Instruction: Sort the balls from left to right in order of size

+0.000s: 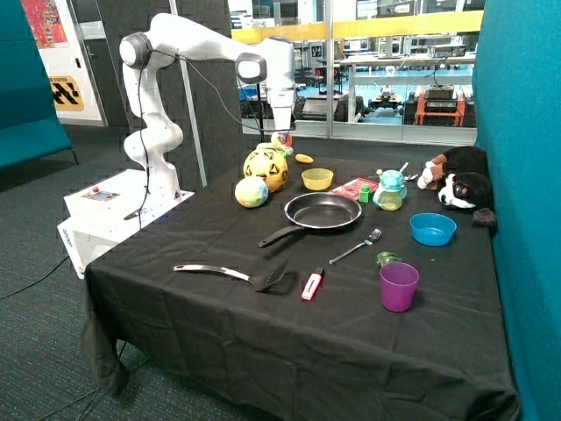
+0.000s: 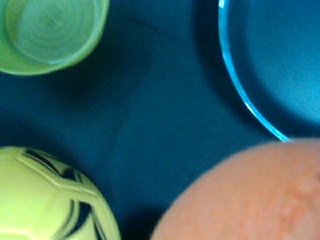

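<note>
Orange ball nearest — end effector [image 1: 281,138] above football [image 1: 266,168].

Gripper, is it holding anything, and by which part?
Seemingly the orange ball, up off the table behind the football, at the gripper. Where on the ball the grip sits cannot be told.

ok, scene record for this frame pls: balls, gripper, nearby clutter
football: yellow with black markings, at the table's far edge near the robot base
pastel ball: just in front of the football, apparently touching it
small ball: orange-yellow, at the gripper, raised behind the football
gripper: above the football, fingers not discernible
nearby: yellow bowl, frying pan
sorting: not finished
</note>
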Motion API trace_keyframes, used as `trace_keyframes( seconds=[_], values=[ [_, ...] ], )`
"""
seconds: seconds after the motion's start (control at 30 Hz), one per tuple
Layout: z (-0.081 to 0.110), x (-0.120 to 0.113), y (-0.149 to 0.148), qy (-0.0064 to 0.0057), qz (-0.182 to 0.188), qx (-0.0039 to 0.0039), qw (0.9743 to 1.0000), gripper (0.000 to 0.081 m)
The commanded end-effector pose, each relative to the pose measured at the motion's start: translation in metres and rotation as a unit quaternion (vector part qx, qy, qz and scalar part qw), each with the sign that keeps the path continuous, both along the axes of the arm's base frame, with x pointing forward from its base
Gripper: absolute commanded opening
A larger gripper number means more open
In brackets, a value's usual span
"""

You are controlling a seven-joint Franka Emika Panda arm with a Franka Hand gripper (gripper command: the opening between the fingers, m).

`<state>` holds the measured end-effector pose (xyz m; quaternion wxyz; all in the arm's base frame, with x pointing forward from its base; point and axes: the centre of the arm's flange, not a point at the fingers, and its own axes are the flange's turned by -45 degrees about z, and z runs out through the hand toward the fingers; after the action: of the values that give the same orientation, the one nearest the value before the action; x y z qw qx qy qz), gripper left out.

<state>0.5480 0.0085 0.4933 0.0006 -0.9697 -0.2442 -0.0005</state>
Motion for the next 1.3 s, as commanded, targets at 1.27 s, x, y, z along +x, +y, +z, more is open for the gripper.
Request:
trace_keyframes(
  seconds=[1.27],
  values=[
    [-0.044,-0.074,-0.178,0.0004,-0.076,-0.00066,0.9971,0.0]
  ],
)
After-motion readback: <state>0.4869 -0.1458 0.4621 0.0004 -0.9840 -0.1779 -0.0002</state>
